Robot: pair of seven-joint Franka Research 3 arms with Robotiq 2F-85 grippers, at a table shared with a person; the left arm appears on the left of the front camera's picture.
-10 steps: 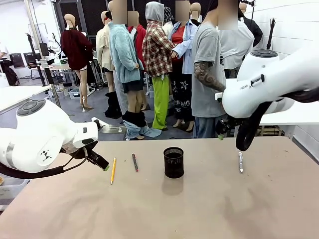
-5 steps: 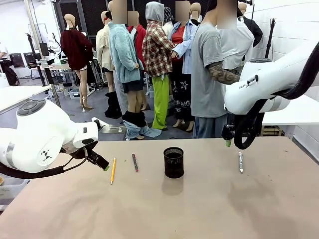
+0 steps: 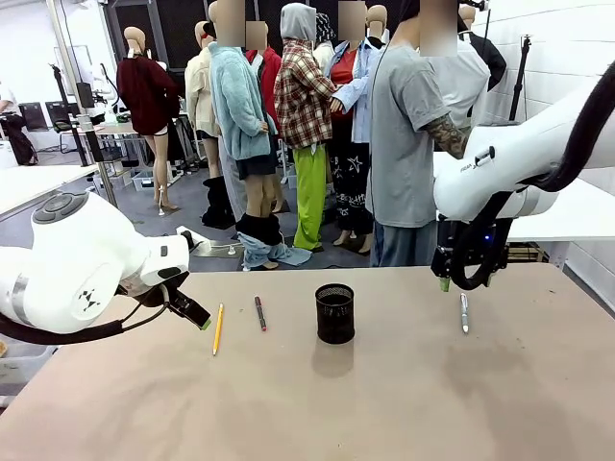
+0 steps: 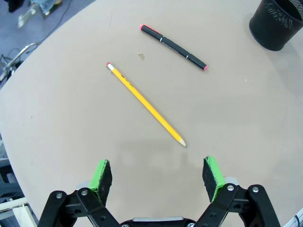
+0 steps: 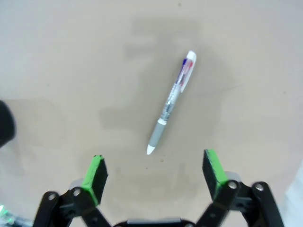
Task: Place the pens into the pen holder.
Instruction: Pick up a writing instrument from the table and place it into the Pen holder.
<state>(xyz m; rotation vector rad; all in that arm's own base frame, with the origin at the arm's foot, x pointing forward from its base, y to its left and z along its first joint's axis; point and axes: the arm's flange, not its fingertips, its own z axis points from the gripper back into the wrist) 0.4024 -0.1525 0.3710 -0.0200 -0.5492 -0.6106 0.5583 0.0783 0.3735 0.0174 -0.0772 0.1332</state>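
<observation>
The black mesh pen holder [image 3: 334,313] stands mid-table, also at the top right of the left wrist view [image 4: 277,23]. Left of it lie a yellow pencil [image 3: 218,328] [image 4: 147,104] and a dark pen with red ends [image 3: 259,313] [image 4: 173,47]. My left gripper [image 3: 197,317] [image 4: 157,172] hovers open just short of the pencil's tip. To the right lies a clear and grey pen [image 3: 463,312] [image 5: 171,104]. Above it my right gripper [image 3: 454,282] [image 5: 154,170] hangs open, pointing down, with nothing between its fingers.
A person in a grey shirt [image 3: 408,144] stands at the far edge, behind my right arm. The tan table [image 3: 384,403] has wide free room in front of the holder. A dark blurred shape [image 5: 4,124] sits at the right wrist view's left edge.
My right arm has swung its wrist round and now points its gripper straight down over the right-hand pen. The left arm and the pens have not moved.
</observation>
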